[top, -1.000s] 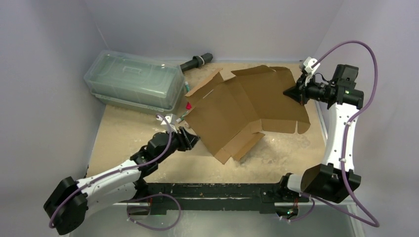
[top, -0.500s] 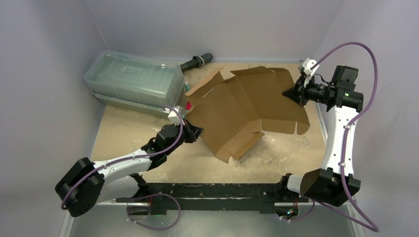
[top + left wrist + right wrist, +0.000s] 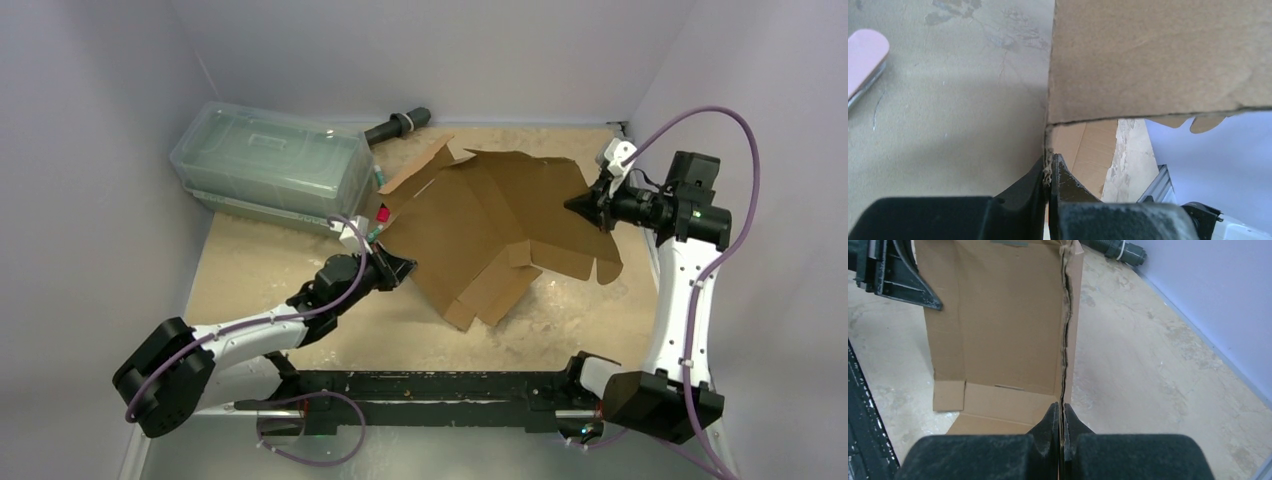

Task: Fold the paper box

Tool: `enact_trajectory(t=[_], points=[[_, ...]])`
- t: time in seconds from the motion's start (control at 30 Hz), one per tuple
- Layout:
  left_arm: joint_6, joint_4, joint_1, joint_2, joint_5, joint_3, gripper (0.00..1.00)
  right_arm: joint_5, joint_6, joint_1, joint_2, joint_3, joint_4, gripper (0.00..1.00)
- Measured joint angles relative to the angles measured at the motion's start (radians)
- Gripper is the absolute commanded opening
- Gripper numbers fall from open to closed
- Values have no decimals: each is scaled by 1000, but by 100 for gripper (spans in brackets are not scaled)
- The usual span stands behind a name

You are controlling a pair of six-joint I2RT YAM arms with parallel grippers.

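Note:
The paper box (image 3: pixel 490 230) is a brown cardboard sheet with flaps, lying partly raised in the middle of the table. My left gripper (image 3: pixel 400 268) is shut on its near left edge. In the left wrist view the cardboard (image 3: pixel 1148 55) edge runs down between the closed tips of the left gripper (image 3: pixel 1050 166). At the sheet's right edge my right gripper (image 3: pixel 582 206) is shut on the cardboard. The right wrist view shows a folded cardboard (image 3: pixel 998 330) edge pinched between the tips of the right gripper (image 3: pixel 1063 412).
A clear greenish lidded container (image 3: pixel 270 165) stands at the back left. A black cylinder (image 3: pixel 398 125) lies by the back wall. A small red thing (image 3: pixel 381 213) sits beside the sheet's left flap. A pink object (image 3: pixel 865 55) lies on the table. Walls close in on three sides.
My left gripper moved up to the sheet's left edge and shut on it. My right gripper drew its edge a little nearer and leftward, shifting the sheet.

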Motion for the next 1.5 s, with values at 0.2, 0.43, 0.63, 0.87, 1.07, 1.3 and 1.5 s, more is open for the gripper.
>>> enact_trajectory(t=[0.2,0.43,0.63,0.87,1.07,1.3,1.5], points=[[-42,6,0,-4,1,-22,0,-29,-19,2,-16,-32,-9,0],[-47,7,0,-3,11,-22,0,-32,-42,3,-15,-37,-20,0],[-51,7,0,2,20,-22,0,-32,-51,6,-15,-39,-27,0],[-71,9,0,2,20,-23,0,-31,-56,14,-15,-41,-28,0],[-126,18,0,21,19,-28,0,-17,-59,68,-15,-41,-32,0],[-223,5,0,67,20,-27,0,66,-8,173,-8,-25,-6,0],[-295,-10,0,108,23,-6,0,142,51,238,11,38,26,0]])
